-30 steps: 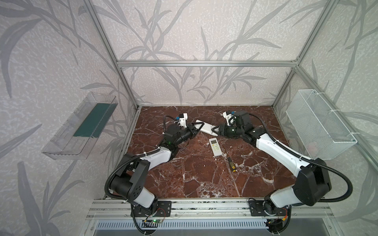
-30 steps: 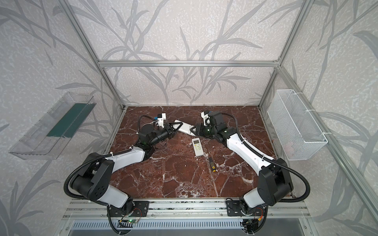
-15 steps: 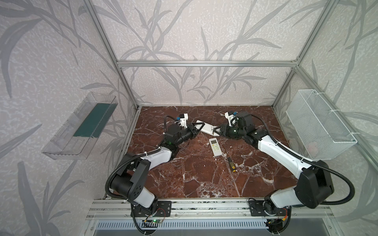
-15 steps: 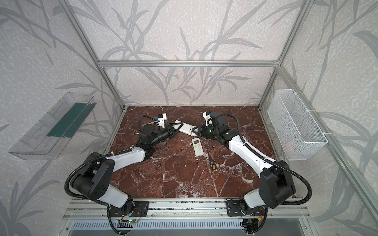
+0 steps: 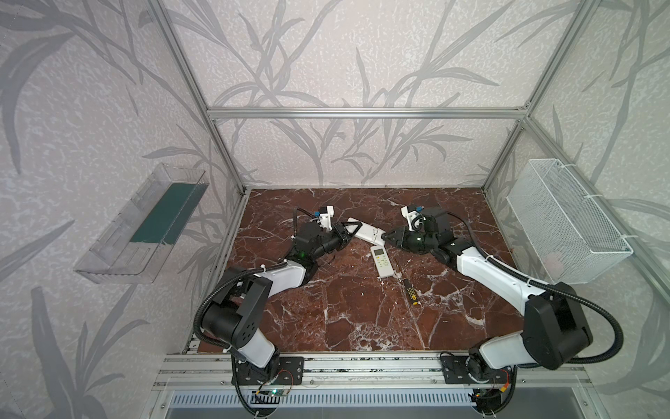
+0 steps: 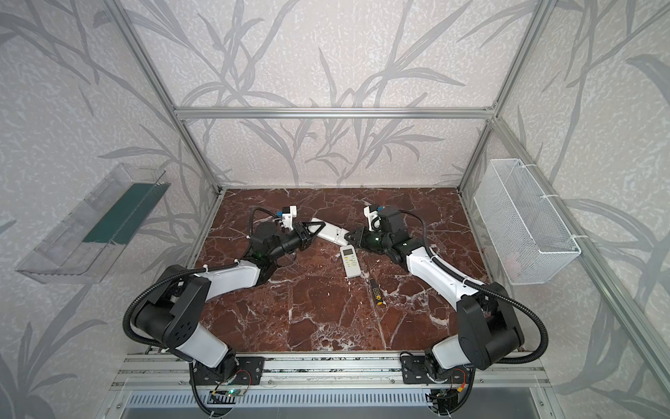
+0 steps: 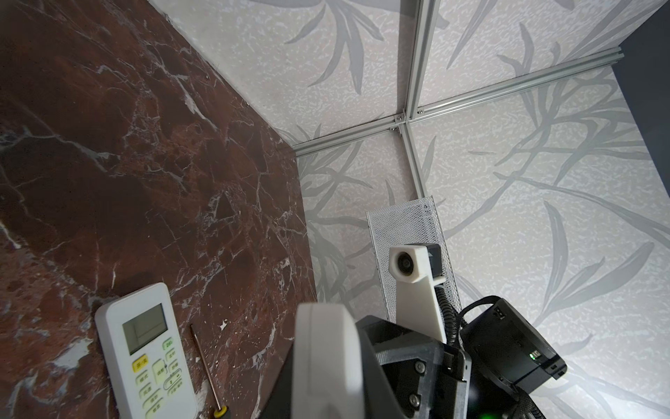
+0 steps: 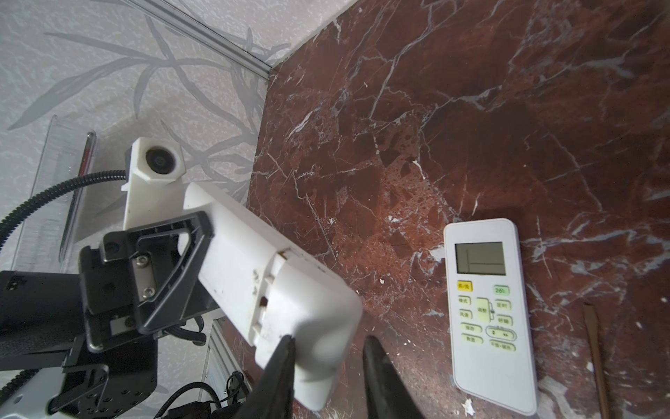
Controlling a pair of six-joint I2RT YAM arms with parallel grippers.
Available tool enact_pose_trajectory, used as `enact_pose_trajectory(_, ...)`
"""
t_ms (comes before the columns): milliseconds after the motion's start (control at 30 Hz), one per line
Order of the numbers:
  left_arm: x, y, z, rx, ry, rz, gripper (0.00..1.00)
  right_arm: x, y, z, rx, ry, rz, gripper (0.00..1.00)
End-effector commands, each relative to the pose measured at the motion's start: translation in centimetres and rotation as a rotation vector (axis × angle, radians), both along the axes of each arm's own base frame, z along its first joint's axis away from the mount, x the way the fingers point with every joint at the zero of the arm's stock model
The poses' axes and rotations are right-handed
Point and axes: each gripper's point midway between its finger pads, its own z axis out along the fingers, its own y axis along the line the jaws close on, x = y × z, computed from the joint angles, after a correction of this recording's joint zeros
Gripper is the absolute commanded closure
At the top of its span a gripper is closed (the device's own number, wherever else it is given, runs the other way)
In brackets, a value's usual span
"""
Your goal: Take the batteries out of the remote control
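Note:
My left gripper [image 5: 350,230] is shut on a white remote control [image 5: 366,234], holding it off the table, back side up. The remote [image 8: 253,268] has its battery cover on, so the batteries are hidden. My right gripper [image 8: 331,362] is open and straddles the remote's free end. One of its fingers [image 8: 282,370] touches the casing, the other stands apart from it. In both top views the two grippers face each other across the remote [image 6: 331,232], at the back middle of the table.
A second white remote [image 5: 382,261] lies face up just in front of the held one. A black-and-yellow-handled screwdriver [image 5: 408,286] lies next to it. A wire basket [image 5: 565,225] hangs on the right wall and a clear tray [image 5: 145,225] on the left wall.
My right gripper's jaws have narrowed around the remote's free end and its wrist has shifted slightly. The left arm and the held remote have moved down slightly.

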Motion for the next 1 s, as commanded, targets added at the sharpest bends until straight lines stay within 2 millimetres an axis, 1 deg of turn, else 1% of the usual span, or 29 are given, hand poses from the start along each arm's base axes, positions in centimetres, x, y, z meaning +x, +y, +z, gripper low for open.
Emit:
enact_pose_trajectory(0,-0.4,-0.6,0.0,-0.007,-0.023,-0.034,1.00,0.0,0.5,-0.7,0.044,-0.015,0.025,0.67)
enact_pose_trajectory(100,-0.5,-1.1,-0.7,-0.012,-0.008,-0.051,1.00,-0.1,0.8,-1.9,0.073,0.000,0.037,0.67)
enact_pose_trajectory(233,-0.4,-1.2,-1.5,-0.026,0.013,-0.054,1.00,0.0,1.1,-2.6,0.107,0.004,0.039,0.67)
enact_pose_trajectory(333,-0.4,-1.4,-1.5,-0.042,0.013,-0.061,1.00,0.1,1.3,-2.9,0.112,0.011,0.045,0.56)
enact_pose_trajectory(400,-0.3,-1.5,-1.4,-0.044,0.009,-0.065,1.00,0.2,1.4,-3.0,0.116,0.015,0.050,0.51)
enact_pose_trajectory(433,-0.4,-1.5,-1.4,-0.043,0.007,-0.066,1.00,0.2,1.5,-2.9,0.120,0.016,0.053,0.49)
enact_pose_trajectory(600,-0.3,-1.6,-1.6,-0.036,0.011,-0.068,1.00,0.7,1.8,-2.3,0.130,0.004,0.049,0.46)
enact_pose_trajectory(733,-0.4,-1.8,-1.4,-0.039,0.006,-0.078,1.00,1.1,2.2,-2.1,0.140,0.007,0.061,0.46)
enact_pose_trajectory(867,-0.4,-1.8,-0.7,-0.047,-0.006,-0.078,1.00,1.0,2.2,-2.4,0.140,0.009,0.057,0.55)
enact_pose_trajectory(967,-0.2,-1.6,-0.1,-0.060,-0.012,-0.073,1.00,0.7,2.0,-2.7,0.135,0.009,0.058,0.60)
